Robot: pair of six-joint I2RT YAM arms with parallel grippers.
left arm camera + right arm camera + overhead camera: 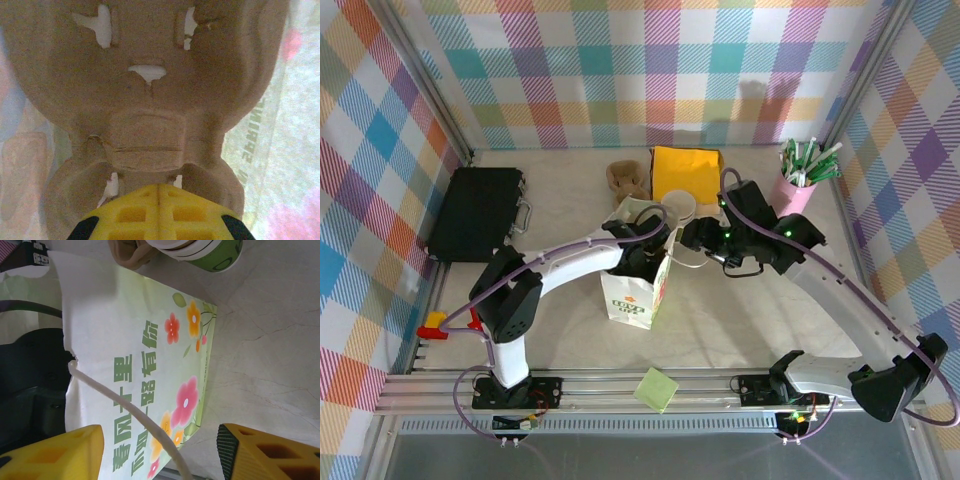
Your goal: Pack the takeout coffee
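Yellow fingertips of my left gripper (160, 212) sit closest to the lens in the left wrist view, pressed together with only a seam between the 2 pads. Right beyond them is a brown pulp cup carrier (150, 100), its near edge meeting the tips. Whether a lip of it is pinched there I cannot tell. Translucent walls of the paper bag (265, 150) glow around it, so I judge this hand is down inside the bag.

In the right wrist view my right gripper (159, 440) stands spread, 1 yellow finger at each lower corner, gripping nothing. The bag's flowered side lies between them, and its white cord handle (120, 407) runs through the gap unclamped. Past the bag, at the top edge, is the takeout coffee cup (217, 252), green band and cream rim showing, on the pale table (270, 340) and well ahead of these fingers.

In the top external view the cup stands upright, mouth to the camera, just beside the bag's far edge. It is near the right gripper, a little farther from my bases and to its left. My left arm reaches down into the bag's mouth. So the right hand is the free and nearer one. I judge the coming move to be a short reach forward to the cup's upright side, then a lift over the bag's rim.
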